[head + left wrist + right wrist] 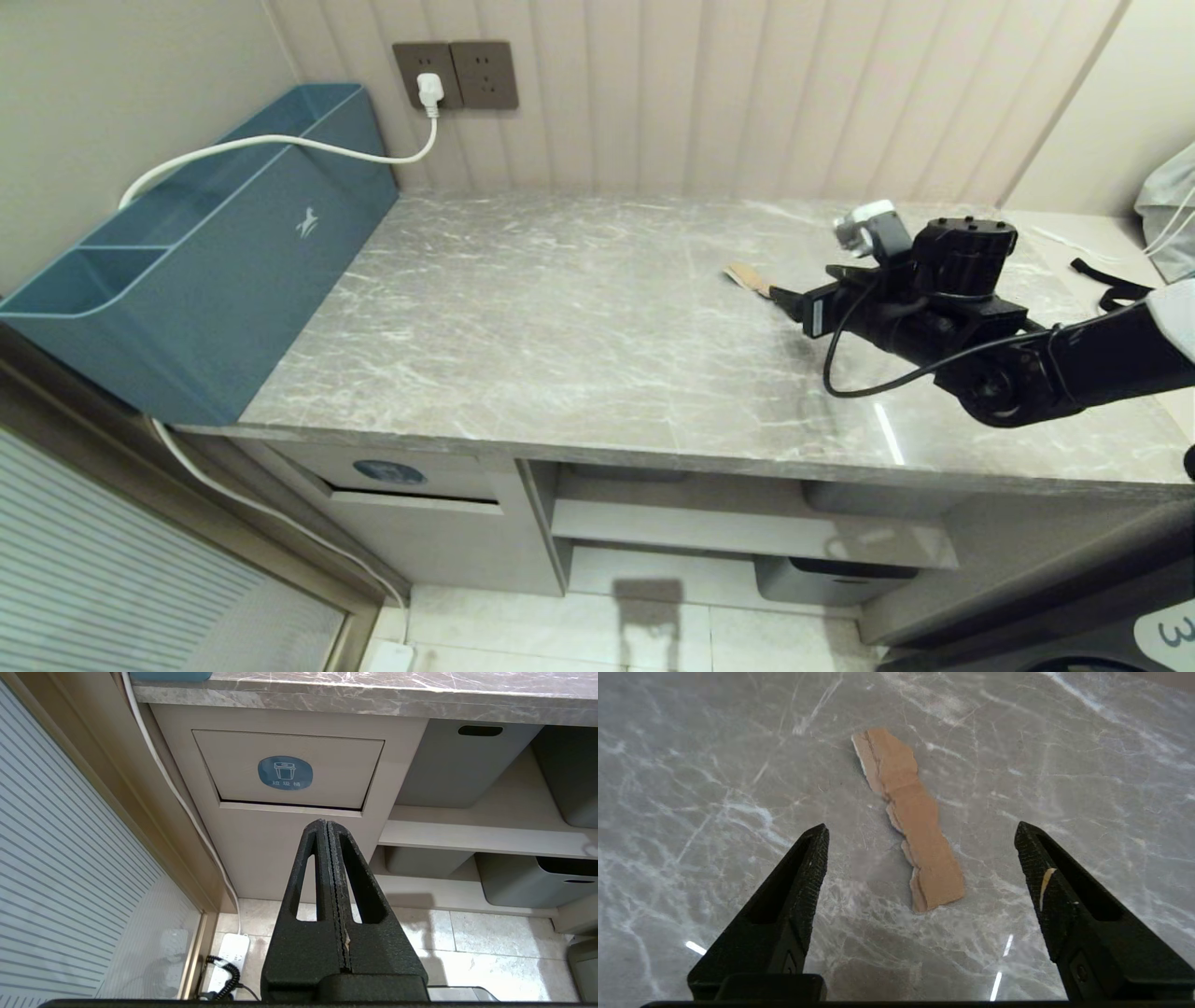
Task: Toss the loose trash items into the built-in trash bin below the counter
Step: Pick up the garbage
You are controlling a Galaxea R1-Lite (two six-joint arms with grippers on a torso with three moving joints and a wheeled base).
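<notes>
My right gripper (920, 830) hung spread wide over a cardboard scrap (908, 816) on the bench (560, 308); only my left gripper (329, 826), pressed together, faced the bin flap (289, 770).

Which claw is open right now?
The right claw: its fingers stand wide apart over the brown cardboard scrap. The left claw is shut, facing the bin flap.
</notes>
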